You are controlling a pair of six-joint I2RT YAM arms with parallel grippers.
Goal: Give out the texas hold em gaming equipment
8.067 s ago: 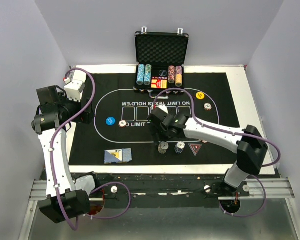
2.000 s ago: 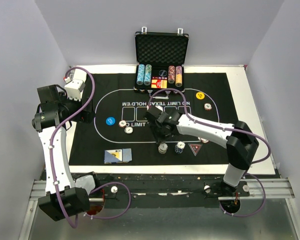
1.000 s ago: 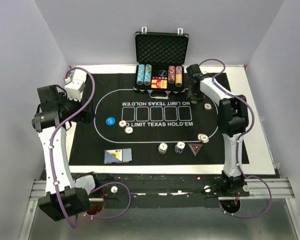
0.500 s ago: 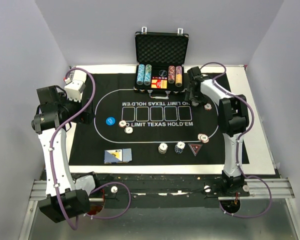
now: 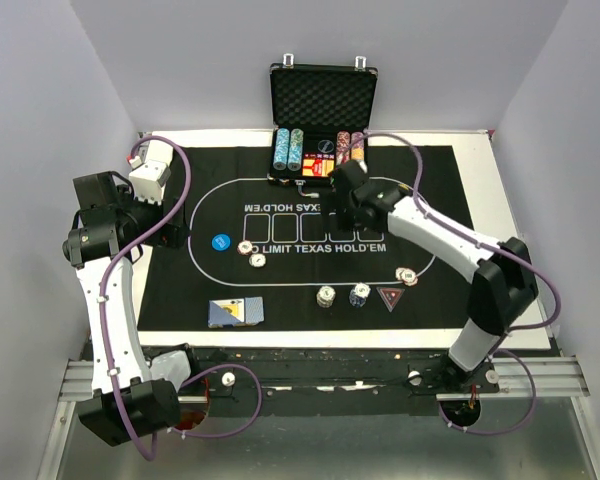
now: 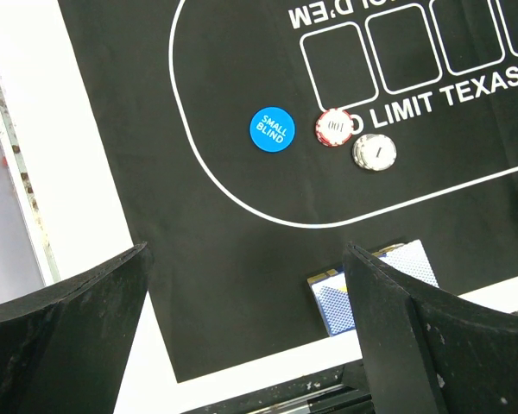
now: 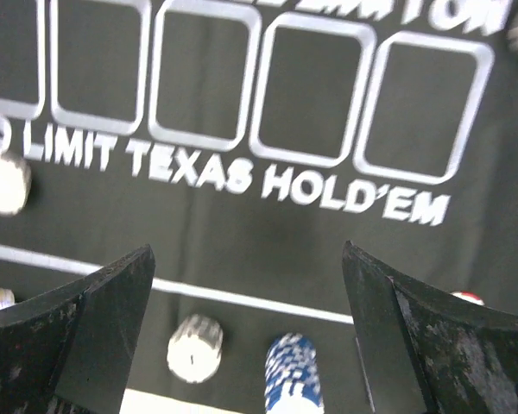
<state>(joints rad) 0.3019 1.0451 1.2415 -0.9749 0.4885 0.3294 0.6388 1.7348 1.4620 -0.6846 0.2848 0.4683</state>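
Note:
My right gripper (image 5: 346, 205) hangs open over the middle of the printed mat (image 5: 180, 290), nothing between its fingers. Below it, in the right wrist view, stand a white chip stack (image 7: 194, 347) and a blue chip stack (image 7: 292, 373); my right gripper (image 7: 246, 254) is well above them. A red triangular marker (image 5: 390, 295) and a red chip (image 5: 407, 277) lie just right of the stacks. My left gripper (image 6: 246, 259) is open above the mat's left end. Ahead of it are the blue button (image 6: 270, 129), a red chip (image 6: 334, 127), a white chip (image 6: 374, 153) and the blue-backed cards (image 6: 331, 302).
The open black case (image 5: 323, 100) stands at the mat's far edge with chip rows (image 5: 288, 150) in it. The white table border (image 5: 500, 200) frames the mat. Grey walls close in on both sides. My right arm spans the mat's right half.
My right arm has swung from the far right beside the case to over the mat's middle, and its jaws have spread wider. The left arm has not moved.

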